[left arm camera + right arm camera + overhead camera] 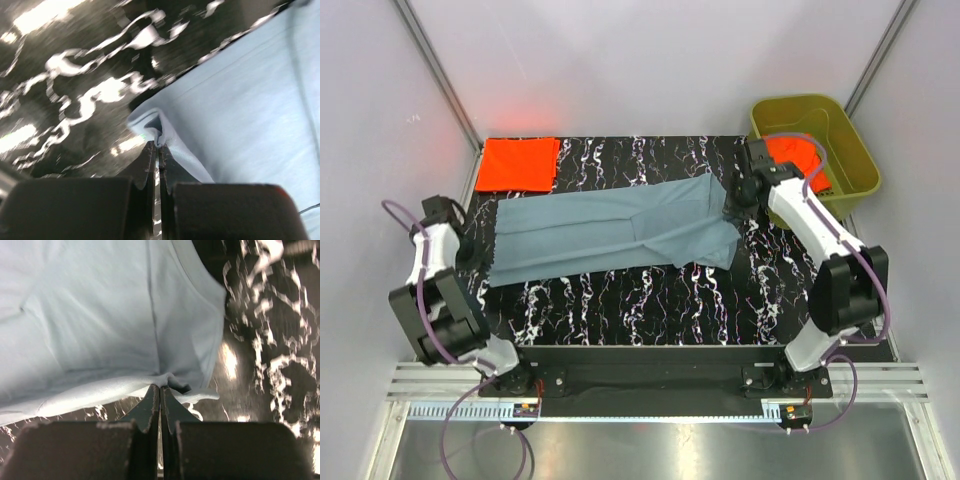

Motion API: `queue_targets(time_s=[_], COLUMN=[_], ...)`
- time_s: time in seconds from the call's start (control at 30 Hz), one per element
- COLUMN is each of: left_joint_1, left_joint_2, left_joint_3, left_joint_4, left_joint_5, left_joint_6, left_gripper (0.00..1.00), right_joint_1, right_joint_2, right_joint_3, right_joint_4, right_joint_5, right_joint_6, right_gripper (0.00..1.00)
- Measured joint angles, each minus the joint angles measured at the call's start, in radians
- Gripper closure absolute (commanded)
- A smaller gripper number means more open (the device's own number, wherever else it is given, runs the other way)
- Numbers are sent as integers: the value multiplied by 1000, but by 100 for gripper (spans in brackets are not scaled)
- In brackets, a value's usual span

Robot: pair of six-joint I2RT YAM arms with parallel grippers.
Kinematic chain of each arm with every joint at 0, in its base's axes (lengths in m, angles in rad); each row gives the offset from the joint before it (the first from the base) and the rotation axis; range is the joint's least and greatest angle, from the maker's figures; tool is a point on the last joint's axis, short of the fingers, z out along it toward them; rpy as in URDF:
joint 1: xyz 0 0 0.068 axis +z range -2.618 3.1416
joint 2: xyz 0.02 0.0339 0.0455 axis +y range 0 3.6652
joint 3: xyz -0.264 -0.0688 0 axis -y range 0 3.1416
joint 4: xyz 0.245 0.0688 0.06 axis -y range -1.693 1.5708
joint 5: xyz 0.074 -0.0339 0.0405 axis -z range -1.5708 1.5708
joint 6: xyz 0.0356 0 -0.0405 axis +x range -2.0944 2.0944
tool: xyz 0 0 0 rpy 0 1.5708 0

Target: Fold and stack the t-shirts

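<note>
Surface: I see black, white-veined marble tabletop [650,300], white walls [650,60].
Left gripper [158,147]: pinching blue-grey cloth t-shirt [600,230], nine o'clock.
Right gripper [160,389]: pinching it, three o'clock.

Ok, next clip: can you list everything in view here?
large dusty blue-grey cloth t-shirt: one, blue-grey, spread across the middle of the table top
folded orange-red cloth t-shirt: one, orange-red, far left corner
crumpled orange-red cloth t-shirt: one, orange-red, inside the tub
olive-green plastic tub: one, olive-green, far right corner
black white-veined table top: one, black and white, under the shirts
left arm: one, white and black, jaws shut on the blue-grey shirt's left end
right arm: one, white and black, jaws shut on its right end
</note>
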Motion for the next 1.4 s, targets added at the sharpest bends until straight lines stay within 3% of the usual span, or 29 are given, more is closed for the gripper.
queue_targets(time_s=[0.33,0.6,1.37,1.4], left_joint_1=[-58,-98,-116,-116], left_joint_2=[221,314,439,443], left_joint_3=[177,293,394,397], left_joint_4=[6,10,8,7], left_joint_5=[-8,-10,-18,-18], left_joint_6=[21,36,37,37], left_gripper=[100,100,100,92], right_joint_1=[-5,-37,-72,-72], right_joint_2=[219,322,475,482], right_joint_3=[271,310,435,439], right_joint_4=[21,13,7,6], right_joint_5=[-5,-26,-128,-128], right_joint_6=[-61,-79,-95,-95], right_gripper=[100,100,99,99])
